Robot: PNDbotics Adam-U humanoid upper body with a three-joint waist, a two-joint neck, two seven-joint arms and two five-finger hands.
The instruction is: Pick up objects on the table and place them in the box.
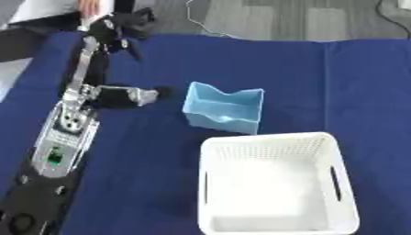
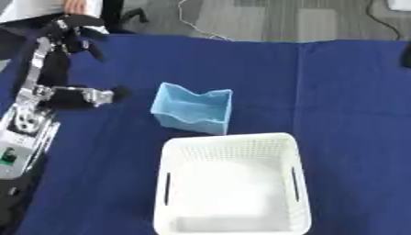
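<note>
A light blue open-topped container (image 1: 224, 108) with a notched rim stands upright on the blue cloth, in the middle. Just in front of it, nearly touching, is the white perforated basket (image 1: 345, 183) with slot handles; nothing lies inside it. My left arm (image 1: 64, 133) runs up the left side to my left hand (image 1: 124, 25), far back at the table's far left corner, its thumb tip a short gap from the blue container. The hand is blurred and I cannot tell its pose. A person's hand (image 1: 88, 6) is right beside it, with something white (image 1: 84, 23) between them.
The table is covered by a dark blue cloth (image 1: 337, 82). A cable (image 1: 201, 23) lies on the grey floor beyond the far edge. A small dark shape (image 2: 406, 54) shows at the right edge of the right eye view.
</note>
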